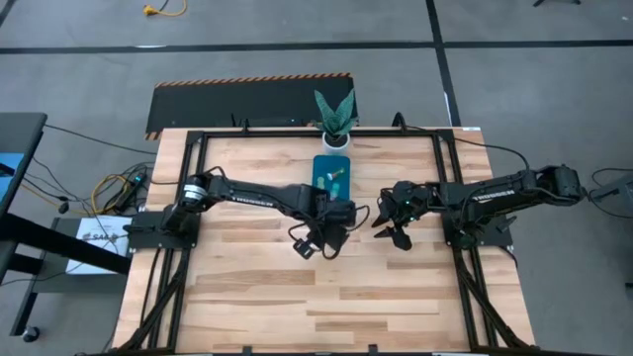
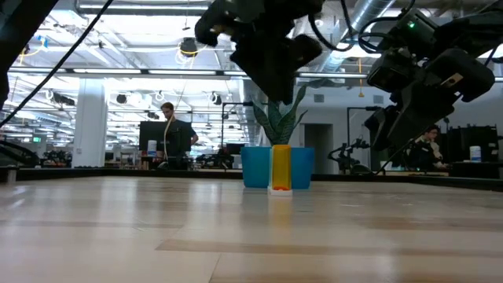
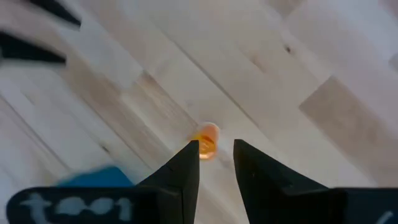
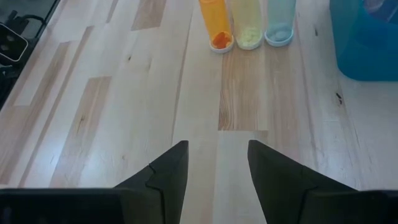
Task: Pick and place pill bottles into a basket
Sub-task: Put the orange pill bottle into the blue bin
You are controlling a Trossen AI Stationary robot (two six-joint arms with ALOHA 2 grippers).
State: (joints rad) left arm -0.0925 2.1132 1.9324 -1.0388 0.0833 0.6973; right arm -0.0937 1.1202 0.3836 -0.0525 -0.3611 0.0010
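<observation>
While upright, one translucent orange pill bottle (image 2: 280, 167) fronts the teal basket (image 2: 256, 167).

Even, bright overhead light falls on the worktop (image 1: 297, 287), with soft shadows pooling under both arms. At table height, ceiling lamps (image 2: 187, 47) glare white and the arms go dark against them. The left wrist view is blurry, the orange bottle (image 3: 206, 140) smeared; the right wrist view is crisp.
</observation>
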